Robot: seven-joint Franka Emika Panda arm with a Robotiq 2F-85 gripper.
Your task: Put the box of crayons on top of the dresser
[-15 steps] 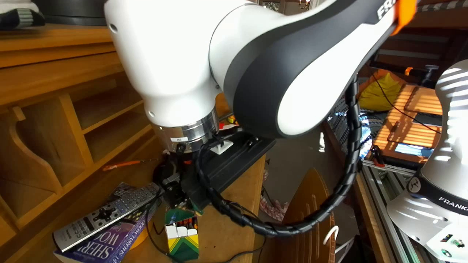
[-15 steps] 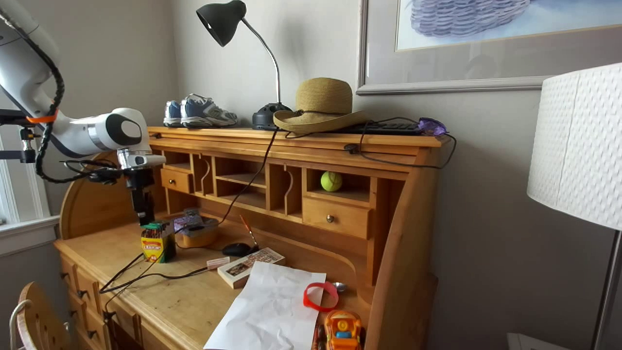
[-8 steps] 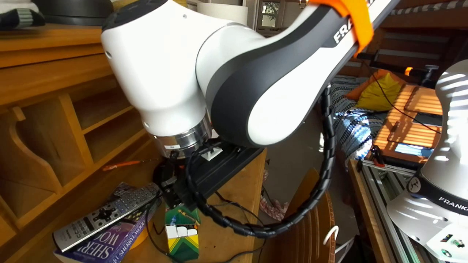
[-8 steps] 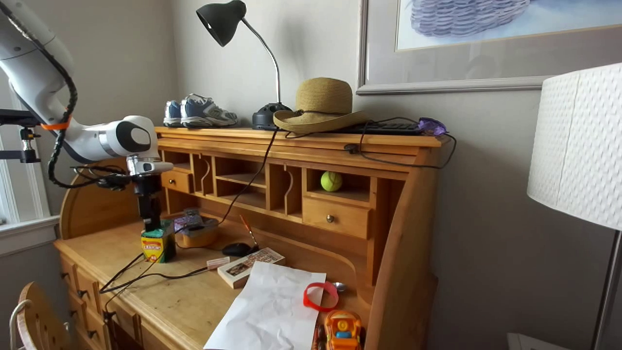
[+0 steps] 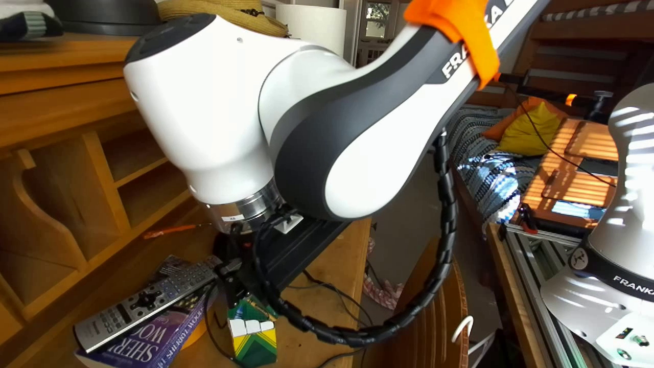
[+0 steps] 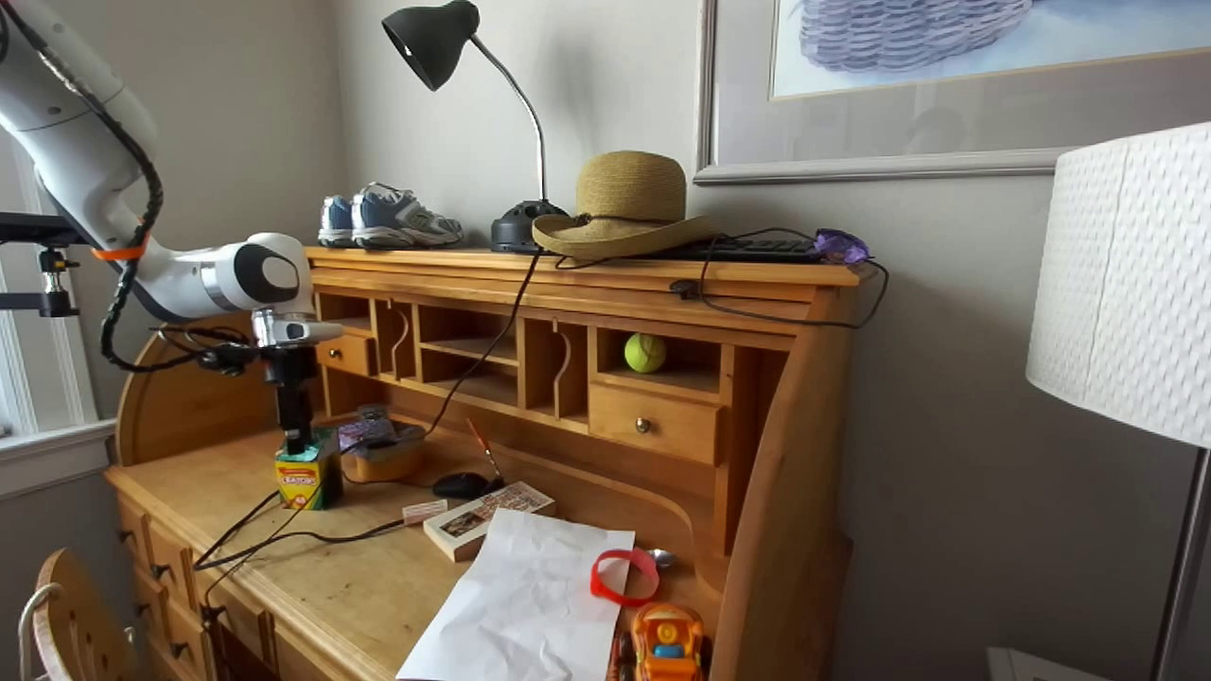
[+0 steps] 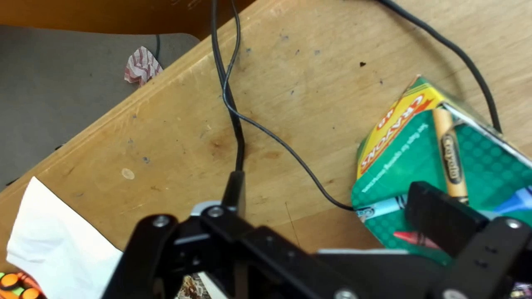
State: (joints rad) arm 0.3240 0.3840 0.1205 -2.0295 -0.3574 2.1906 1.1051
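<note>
gaping wide and empty, end effector point(image 7: 328, 200) at the crayon box point(image 6: 305, 479), tennis ball point(image 6: 645, 353) in a cubbyhole point(image 6: 695, 361)

The wooden dresser point(image 6: 795, 426) bears shoes point(image 6: 390, 219), a lamp point(image 6: 517, 227) and a straw hat point(image 6: 629, 200) on its top point(image 6: 785, 274); a tennis ball point(image 6: 645, 353) occupies an open cubbyhole point(image 6: 689, 357); the lower work surface point(image 6: 378, 577) carries the box of crayons point(image 6: 301, 480), a mouse point(image 6: 461, 486) and white paper point(image 6: 530, 605).
</note>
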